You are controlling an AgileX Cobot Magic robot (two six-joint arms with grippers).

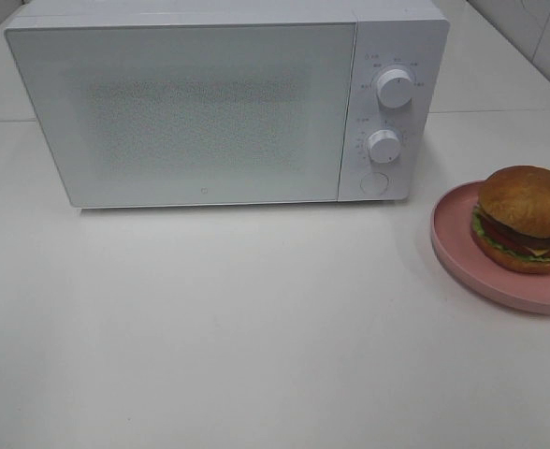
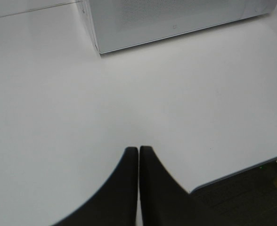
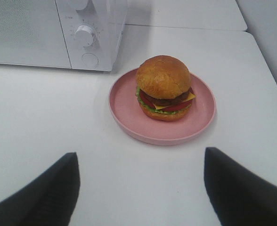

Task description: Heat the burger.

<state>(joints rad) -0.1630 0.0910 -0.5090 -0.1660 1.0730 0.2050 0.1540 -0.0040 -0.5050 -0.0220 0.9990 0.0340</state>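
The right pincer stands spread wide with nothing between its two black fingers, which show only as dark wedges cut off by the edge of the right wrist view; their tips hang over the bare white table. Straight ahead of this pincer, apart from it, the burger, with glossy golden-brown domed bun, green lettuce, red tomato, yellow cheese and dark patty, sits upright on the round pink plate. Beyond the plate, ahead of the pincer's one finger, stands the white box-shaped microwave oven with its door shut; its upper knob is cropped in this view, and the small markings around the knobs are too fine to read.

The left pincer is pressed together, its black fingers meeting along a thin seam and holding nothing. Ahead of it lies open tabletop, then the lower corner of the microwave, mostly cut off.

In the high view neither arm shows, the plate is clipped by the frame edge, and the speckled microwave door hides the interior.
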